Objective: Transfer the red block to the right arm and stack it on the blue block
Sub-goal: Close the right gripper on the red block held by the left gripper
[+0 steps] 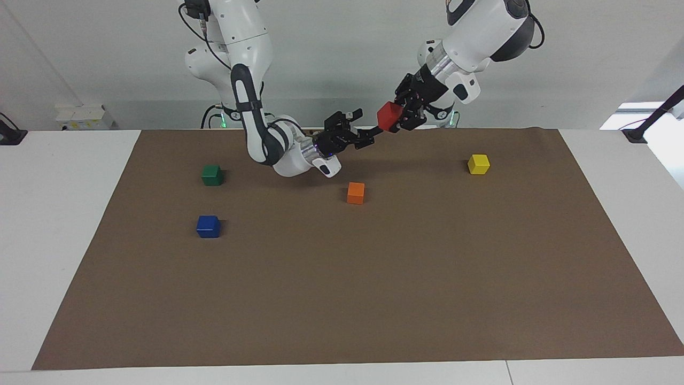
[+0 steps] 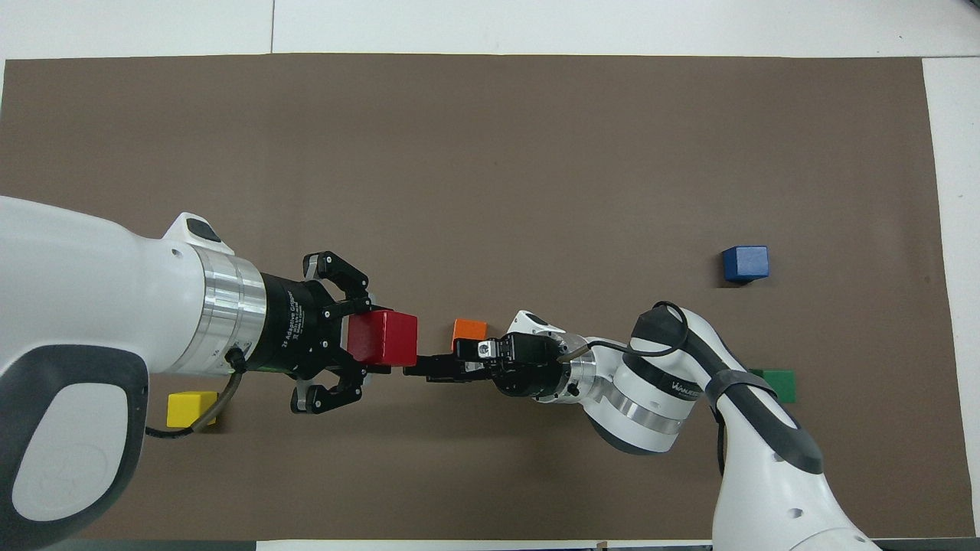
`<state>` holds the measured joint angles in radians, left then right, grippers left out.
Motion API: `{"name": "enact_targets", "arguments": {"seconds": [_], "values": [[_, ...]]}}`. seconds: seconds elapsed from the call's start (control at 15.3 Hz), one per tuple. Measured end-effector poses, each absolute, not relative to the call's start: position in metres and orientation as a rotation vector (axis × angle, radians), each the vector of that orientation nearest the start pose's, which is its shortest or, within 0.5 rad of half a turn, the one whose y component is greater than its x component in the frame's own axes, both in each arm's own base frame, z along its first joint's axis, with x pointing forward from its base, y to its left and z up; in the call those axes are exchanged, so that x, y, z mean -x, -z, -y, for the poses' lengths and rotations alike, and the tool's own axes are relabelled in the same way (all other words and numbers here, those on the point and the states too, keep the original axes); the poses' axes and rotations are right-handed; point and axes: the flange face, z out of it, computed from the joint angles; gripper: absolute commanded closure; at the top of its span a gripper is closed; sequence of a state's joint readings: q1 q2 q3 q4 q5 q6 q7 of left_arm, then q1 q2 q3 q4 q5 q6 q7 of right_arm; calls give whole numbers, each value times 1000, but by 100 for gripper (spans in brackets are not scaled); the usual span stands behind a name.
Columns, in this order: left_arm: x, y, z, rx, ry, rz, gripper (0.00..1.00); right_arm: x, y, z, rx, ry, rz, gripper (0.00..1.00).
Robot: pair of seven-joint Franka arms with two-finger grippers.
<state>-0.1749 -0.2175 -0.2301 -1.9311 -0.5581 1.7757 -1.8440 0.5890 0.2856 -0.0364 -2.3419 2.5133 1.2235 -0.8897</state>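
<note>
Left gripper (image 1: 396,115) jaws clamped on red block (image 1: 389,115) midair, right gripper (image 1: 366,135) jaws apart just beside it, blue block (image 1: 208,226) on counter (image 1: 69,176)

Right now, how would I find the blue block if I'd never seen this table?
Start at the brown mat covering the table and go to the right arm's end. Two cubes sit there close together, and the blue block is the one farther from the robots. Its neighbour, the green block, is dark green, while this one is dark blue.
</note>
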Motion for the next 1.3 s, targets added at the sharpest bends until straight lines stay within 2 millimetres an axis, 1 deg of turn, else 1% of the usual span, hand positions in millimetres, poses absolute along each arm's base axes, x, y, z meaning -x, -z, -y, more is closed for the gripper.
{"name": "enact_targets", "arguments": {"seconds": [0.2,0.26,0.39,0.52,0.59,0.65,0.72,0.78,0.85,0.91,0.98,1.11,1.3], "values": [[-434,-583,255,2395,-705,2339,100,-410,-339,-376,799,-111,-171,0],[-431,-579,258,2400,-701,2336,100,-408,-341,-380,797,-117,-164,0],[-425,-576,264,2410,-697,2328,100,-409,-343,-381,795,-116,-160,0],[-422,-576,265,2411,-696,2327,100,-411,-344,-381,790,-111,-161,2],[-422,-577,264,2411,-695,2329,100,-411,-344,-381,789,-110,-161,9],[-422,-577,264,2411,-695,2330,100,-411,-344,-381,790,-110,-162,10],[-422,-578,263,2413,-693,2332,100,-411,-343,-381,797,-108,-167,17],[-420,-580,263,2416,-691,2333,100,-412,-341,-381,810,-106,-176,32],[-419,-583,262,2420,-688,2334,100,-413,-338,-381,827,-102,-188,63],[-417,-586,262,2425,-685,2336,100,-414,-335,-381,843,-98,-199,86],[-417,-586,258,2420,-680,2343,100,-415,-336,-380,842,-94,-200,100],[-417,-586,254,2396,-703,2368,100,-415,-337,-380,842,-79,-195,100],[-416,-585,253,2394,-702,2371,100,-414,-337,-380,843,-79,-194,100]]}}
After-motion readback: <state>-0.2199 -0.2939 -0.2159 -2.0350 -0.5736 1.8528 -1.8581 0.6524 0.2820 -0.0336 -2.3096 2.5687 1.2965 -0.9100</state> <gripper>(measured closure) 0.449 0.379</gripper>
